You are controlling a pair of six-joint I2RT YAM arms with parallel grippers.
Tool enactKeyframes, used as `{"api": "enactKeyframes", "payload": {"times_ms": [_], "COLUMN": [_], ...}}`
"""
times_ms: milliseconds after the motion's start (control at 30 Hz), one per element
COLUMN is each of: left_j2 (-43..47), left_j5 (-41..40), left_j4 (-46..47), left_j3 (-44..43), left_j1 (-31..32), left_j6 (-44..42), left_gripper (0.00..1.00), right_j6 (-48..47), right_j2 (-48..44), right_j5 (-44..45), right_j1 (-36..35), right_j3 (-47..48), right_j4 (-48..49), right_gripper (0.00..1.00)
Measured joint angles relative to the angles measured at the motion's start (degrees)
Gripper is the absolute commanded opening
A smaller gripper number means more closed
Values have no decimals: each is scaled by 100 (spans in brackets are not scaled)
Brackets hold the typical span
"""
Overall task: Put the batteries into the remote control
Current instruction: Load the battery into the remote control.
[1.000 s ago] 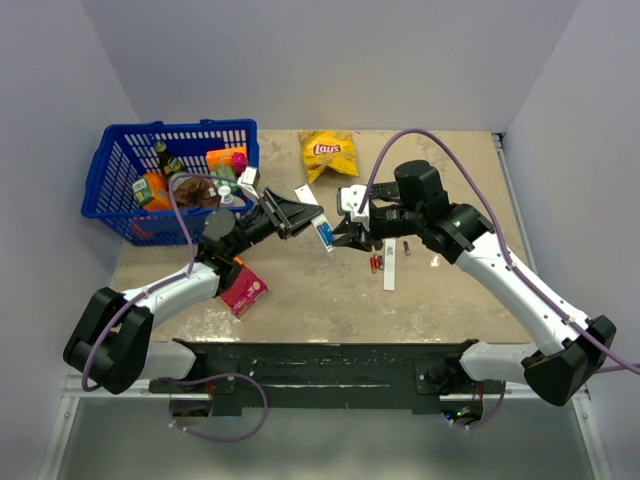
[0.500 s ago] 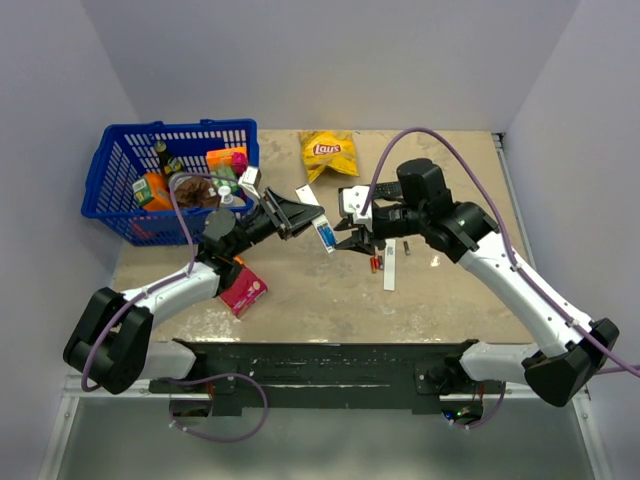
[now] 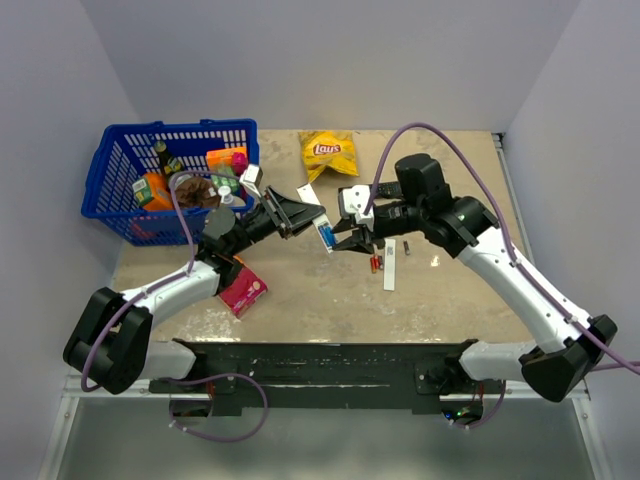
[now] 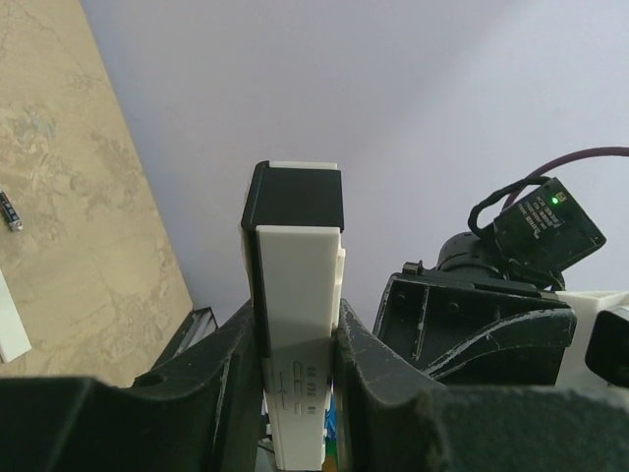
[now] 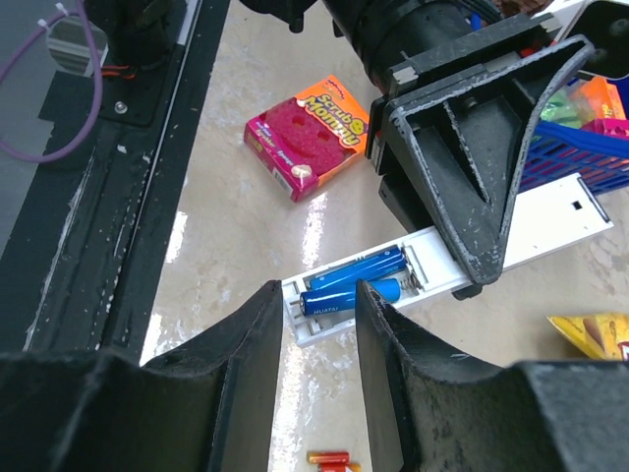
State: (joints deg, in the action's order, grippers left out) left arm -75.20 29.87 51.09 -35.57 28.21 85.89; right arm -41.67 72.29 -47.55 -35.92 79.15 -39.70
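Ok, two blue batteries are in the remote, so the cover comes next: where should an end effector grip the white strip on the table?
Probably from straight above, pinching the white strip across its narrow width toward its near end: it lies flat, and the red batteries crowd its left edge midway.

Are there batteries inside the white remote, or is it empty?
Not empty. Two blue batteries lie side by side in the open back of the white remote. Whether they are pushed fully in, cannot tell.
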Motion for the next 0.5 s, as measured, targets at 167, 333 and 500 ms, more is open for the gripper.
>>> {"api": "enactKeyframes", "payload": {"times_ms": [167, 333, 500], "left_j2": [-2, -4, -11], "left_j5": [37, 87, 118], "left_j4": [-15, -63, -107], "left_j3": [-39, -63, -68], "left_j1": [0, 0, 0], "left_j6": [-9, -44, -94], "left_gripper": [0, 0, 0], "right_j6": [-74, -107, -131], "right_j2": [127, 223, 280], "right_j5": [-153, -177, -175], "right_j1": [0, -2, 0], "right_j3": [4, 55, 66], "right_j4": [-33, -59, -61], "right_gripper": [38, 38, 37]}}
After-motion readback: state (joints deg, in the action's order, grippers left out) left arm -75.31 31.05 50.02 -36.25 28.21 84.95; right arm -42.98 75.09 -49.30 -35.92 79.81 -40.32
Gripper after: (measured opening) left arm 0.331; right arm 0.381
